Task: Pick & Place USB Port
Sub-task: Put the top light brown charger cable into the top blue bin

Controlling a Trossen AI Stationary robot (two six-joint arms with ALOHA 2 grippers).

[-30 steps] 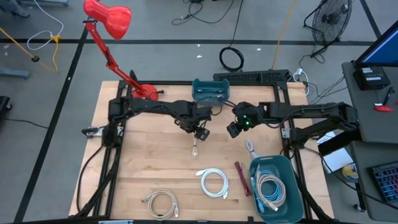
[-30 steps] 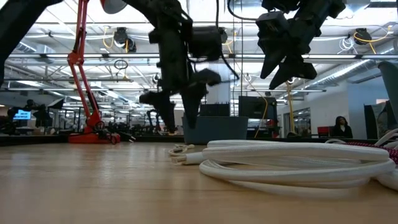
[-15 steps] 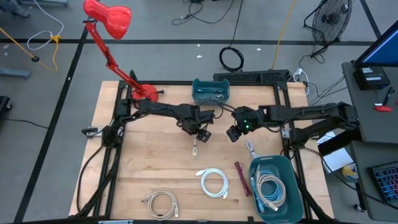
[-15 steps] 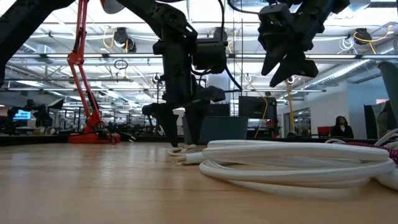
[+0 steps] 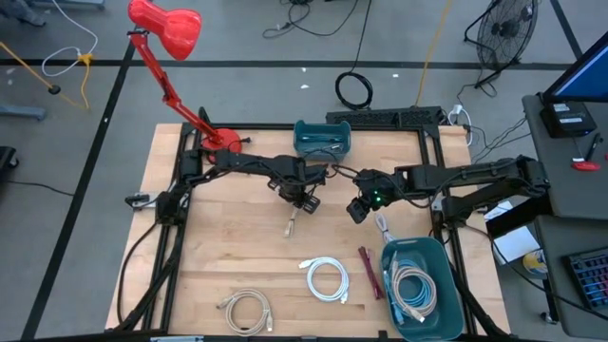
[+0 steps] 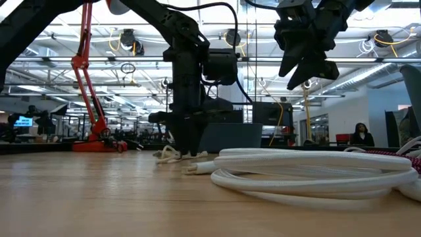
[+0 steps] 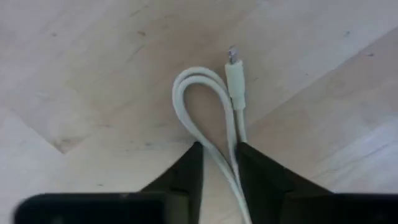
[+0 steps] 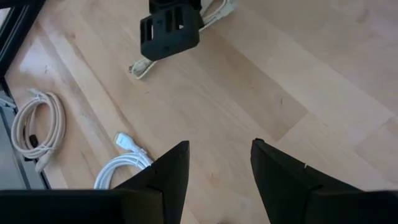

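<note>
A small white USB cable (image 5: 292, 226), folded into a narrow hairpin, lies on the wooden table near its middle. In the left wrist view its bend (image 7: 186, 93) and one plug (image 7: 235, 74) stick out past my fingers. My left gripper (image 5: 302, 201) points straight down at the table and is closing around this cable. My right gripper (image 5: 357, 207) hangs open well above the table, just right of the left one, with nothing between its fingers (image 8: 168, 174). My left gripper has the folded cable's two strands (image 7: 219, 155) between its two fingers, not yet pinched, a short way back from the bend. The fingers (image 7: 191, 168) come from above, pointing down, and lie across the strands. The cable rests on the table; its bend and plug lie free beyond the fingers.
A white coiled cable (image 5: 326, 279), a beige coil (image 5: 245, 310) and a dark red cable (image 5: 370, 271) lie toward the near edge. A teal bin (image 5: 443, 255) holding cables stands at the near right. A smaller teal bin (image 5: 321, 140) and a red lamp (image 5: 166, 28) stand at the far side.
My left gripper has come down onto the table and is closing around the small cable. The cable has turned a little, its free end shifting toward the table's left. My right gripper has swung slightly toward the near edge and stays open.
</note>
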